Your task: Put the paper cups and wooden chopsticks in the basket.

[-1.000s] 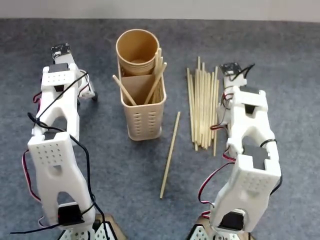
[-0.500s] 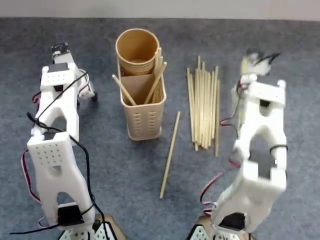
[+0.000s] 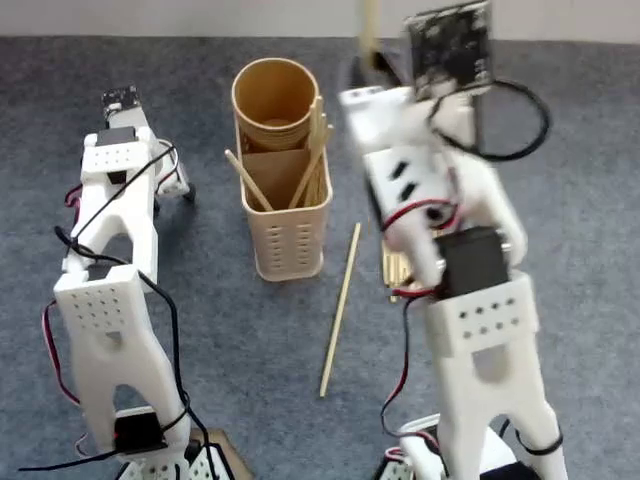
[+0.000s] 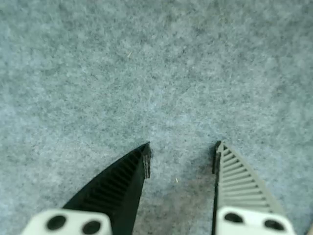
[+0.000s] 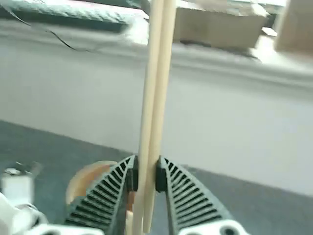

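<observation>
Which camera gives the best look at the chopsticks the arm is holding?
The right wrist view: two chopsticks stand close up, clamped in the right gripper. The high view catches their top end above the arm. The left wrist view faces carpet.

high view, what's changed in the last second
The right gripper, shut on two chopsticks, has lifted off the table and swung toward the basket, holding them upright. The left arm, the paper cup in the basket and the loose chopstick stayed put.
</observation>
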